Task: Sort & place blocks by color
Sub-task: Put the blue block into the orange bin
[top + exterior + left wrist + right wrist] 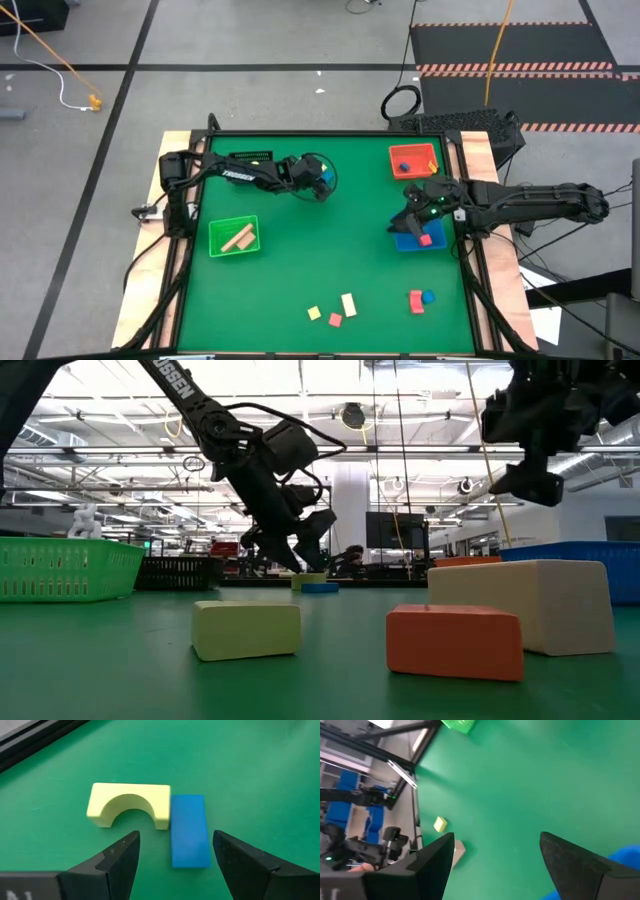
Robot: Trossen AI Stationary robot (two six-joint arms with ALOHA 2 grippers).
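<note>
Left wrist view: the left gripper (172,850) hangs part open and empty, the blue block (188,830) between its jaws, touching the yellow arch (130,804). Closing could nudge or pinch both. The right gripper (492,857), open and empty, waits above the blue bin (408,240)

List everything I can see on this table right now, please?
Green bin: one, left side, holding two tan blocks.
Red bin: one, far right, blue and yellow blocks inside.
Blue bin: one, right side, a red block inside.
Yellow arch block: one, touching the blue bar, under the left gripper.
Loose blocks: five at the near edge; yellow, red, cream, red, blue.
Left gripper: open above the pair.
Right gripper: open, over the blue bin.
</note>
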